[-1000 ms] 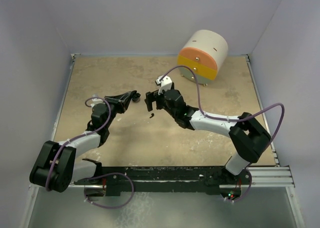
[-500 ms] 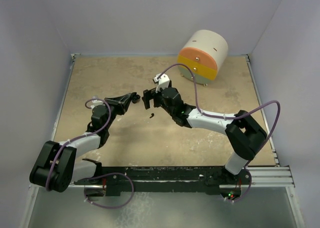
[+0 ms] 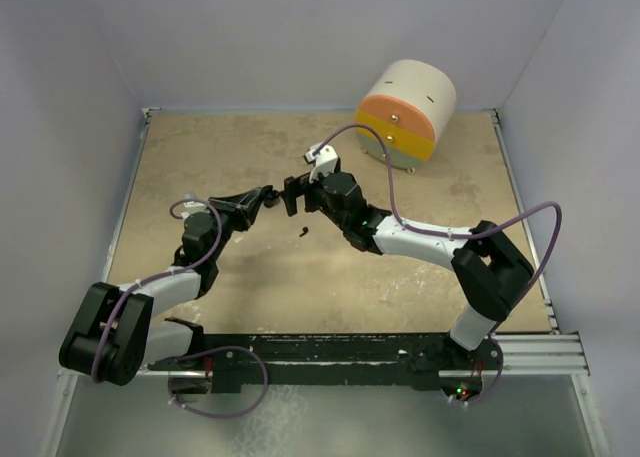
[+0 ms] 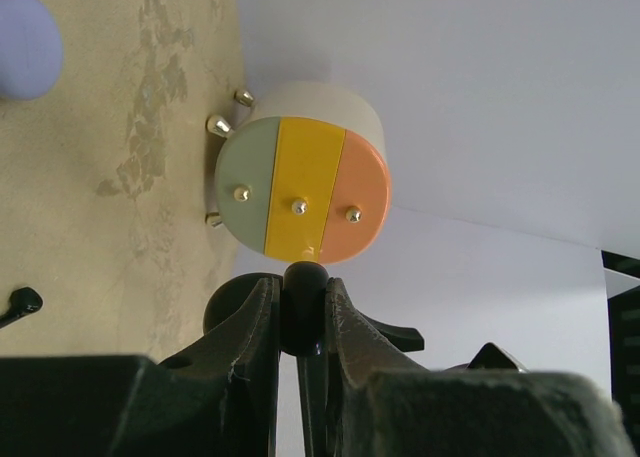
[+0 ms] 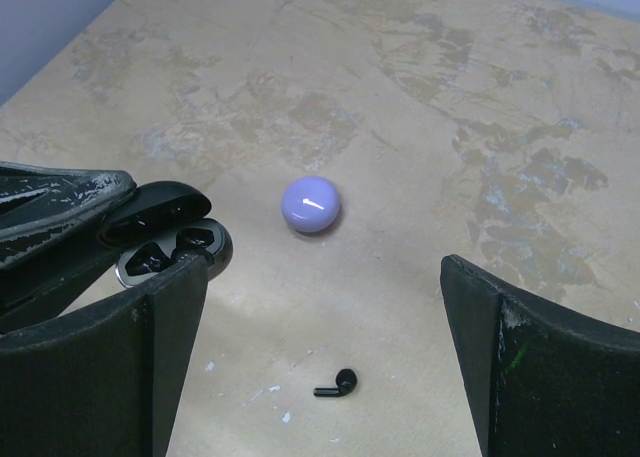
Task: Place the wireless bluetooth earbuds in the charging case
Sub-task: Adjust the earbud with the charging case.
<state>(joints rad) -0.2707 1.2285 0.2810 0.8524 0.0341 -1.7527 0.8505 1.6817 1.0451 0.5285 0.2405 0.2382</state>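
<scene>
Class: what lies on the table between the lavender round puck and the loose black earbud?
Nothing; the right wrist view shows bare tabletop between the lavender puck and the black earbud.

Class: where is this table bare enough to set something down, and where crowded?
Bare: far-left table corner, between wall and left claw; right side, between drum and right arm; near middle, between both arms. Crowded: centre, where left claw with black case meets the open right claw, beside lavender puck and loose earbud.

You have bare table (image 5: 400, 277) all around the earbud (image 5: 338, 383); the case (image 5: 170, 247) crowds one side, the lavender puck (image 5: 311, 203) sits beyond.
</scene>
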